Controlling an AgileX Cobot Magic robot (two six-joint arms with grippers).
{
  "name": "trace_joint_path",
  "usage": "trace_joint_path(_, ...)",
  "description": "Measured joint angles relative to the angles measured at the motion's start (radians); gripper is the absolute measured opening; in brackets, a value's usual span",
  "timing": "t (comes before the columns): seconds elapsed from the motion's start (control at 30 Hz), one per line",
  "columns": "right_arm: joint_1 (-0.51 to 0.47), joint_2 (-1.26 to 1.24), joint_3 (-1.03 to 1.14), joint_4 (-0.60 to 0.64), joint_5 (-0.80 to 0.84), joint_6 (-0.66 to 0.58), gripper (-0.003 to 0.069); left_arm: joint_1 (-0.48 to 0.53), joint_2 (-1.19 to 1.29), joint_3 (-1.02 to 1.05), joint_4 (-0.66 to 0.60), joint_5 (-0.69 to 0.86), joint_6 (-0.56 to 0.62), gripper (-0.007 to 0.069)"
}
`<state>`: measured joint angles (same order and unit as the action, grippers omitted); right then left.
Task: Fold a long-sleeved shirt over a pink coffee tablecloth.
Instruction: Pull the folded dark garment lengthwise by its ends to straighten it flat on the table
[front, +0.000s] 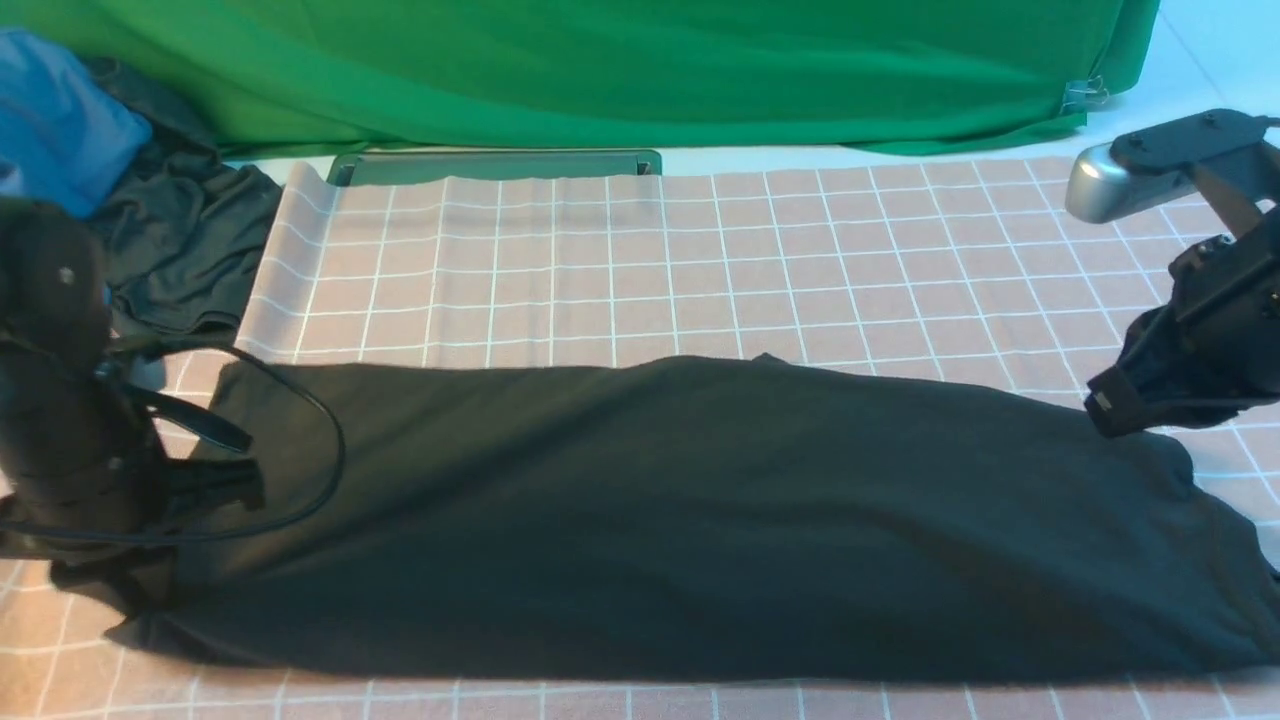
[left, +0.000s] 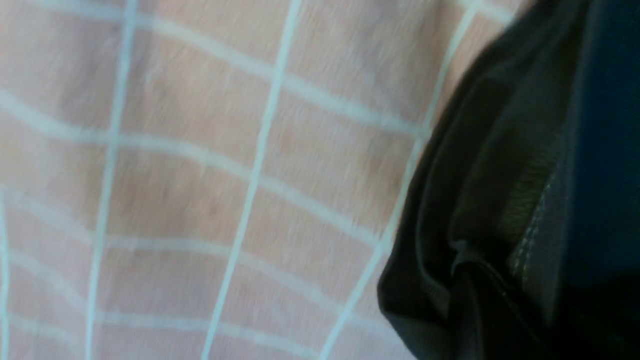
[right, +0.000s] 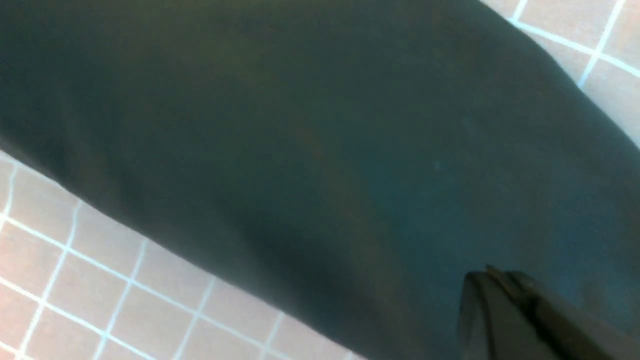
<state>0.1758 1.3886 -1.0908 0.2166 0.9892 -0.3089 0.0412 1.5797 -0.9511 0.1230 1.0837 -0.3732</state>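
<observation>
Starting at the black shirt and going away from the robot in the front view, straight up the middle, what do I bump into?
large black cotton long-sleeved shirt → bare part of the pink-brown tablecloth with a thin white grid → dark green flat tray-like thing at the tablecloth's far edge → plain bright green cloth

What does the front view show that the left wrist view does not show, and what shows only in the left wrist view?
Only the front view: the whole black shirt lying lengthwise, the left gripper and the right gripper at its two ends, the green cloth, a blue garment and a dark grey garment at the far left.
Only the left wrist view: the shirt's bunched edge close up, with its light stitching.
Both: the shirt and the pink checked tablecloth.
</observation>
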Motion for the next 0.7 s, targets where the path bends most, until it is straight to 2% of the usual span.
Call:
trace_joint_path(0.2, 0.0, -0.003, 0.0, -0.1, 0.029, 0.072, 0.0046, 0.0, -0.056, 0.0, 0.001, 0.101, -0.02, 0.0032)
trace_joint_path(0.3, -0.014, -0.003, 0.0, -0.136, 0.031, 0.12, 0.009, 0.0, -0.058, 0.0, 0.001, 0.103, -0.037, 0.0052)
trace_joint_path(0.4, -0.055, -0.003, 0.0, -0.149, 0.037, 0.158, 0.0215, 0.0, -0.059, 0.0, 0.013, 0.104, -0.038, 0.0137)
trace_joint_path(0.43, -0.062, -0.003, 0.0, -0.15, 0.037, 0.161, 0.0235, 0.0, -0.059, 0.0, 0.015, 0.104, -0.038, 0.0153)
trace_joint_path(0.47, -0.09, -0.003, 0.0, -0.153, 0.037, 0.174, 0.0302, 0.0, -0.062, 0.0, 0.025, 0.106, -0.04, 0.0225)
trace_joint_path(0.53, -0.112, -0.003, 0.0, -0.155, 0.037, 0.184, 0.0355, 0.0, -0.063, 0.0, 0.032, 0.108, -0.041, 0.0274)
trace_joint_path(0.57, -0.136, -0.003, 0.0, -0.156, 0.039, 0.199, 0.0416, 0.0, -0.063, 0.001, 0.047, 0.108, -0.041, 0.0353)
trace_joint_path(0.6, -0.143, -0.003, 0.0, -0.156, 0.04, 0.203, 0.0429, 0.0, -0.064, 0.001, 0.049, 0.109, -0.041, 0.0372)
trace_joint_path(0.63, -0.171, -0.002, 0.0, -0.158, 0.055, 0.211, 0.048, 0.0, -0.07, 0.001, 0.057, 0.109, -0.041, 0.0437)
trace_joint_path(0.7, -0.194, 0.006, 0.0, -0.158, 0.07, 0.221, 0.0534, 0.0, -0.093, 0.005, 0.053, 0.101, -0.042, 0.0469)
